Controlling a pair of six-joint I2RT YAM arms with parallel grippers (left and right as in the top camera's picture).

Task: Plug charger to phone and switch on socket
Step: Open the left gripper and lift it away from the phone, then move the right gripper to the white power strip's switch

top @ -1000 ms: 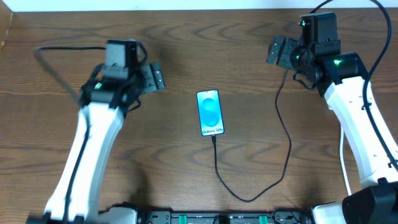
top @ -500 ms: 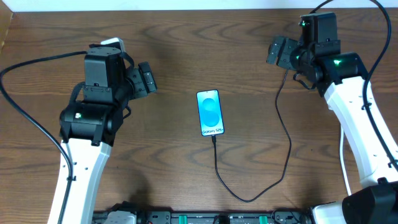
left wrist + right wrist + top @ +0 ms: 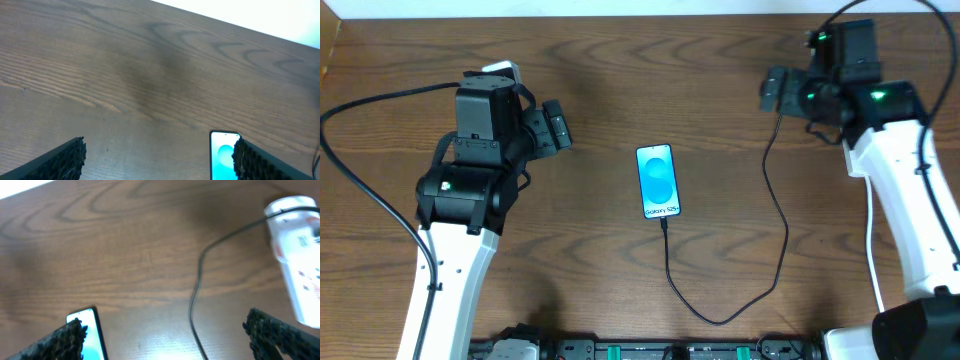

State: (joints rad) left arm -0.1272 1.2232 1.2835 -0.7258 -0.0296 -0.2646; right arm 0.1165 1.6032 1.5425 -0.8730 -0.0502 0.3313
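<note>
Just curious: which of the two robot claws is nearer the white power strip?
The right gripper: only its wrist camera shows the narrow white plastic power strip, close by.

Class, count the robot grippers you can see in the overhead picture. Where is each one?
2. The left gripper is left of the phone, jaws open; the right gripper is at the upper right, by the charger's far end, also open. None seems hidden.
</note>
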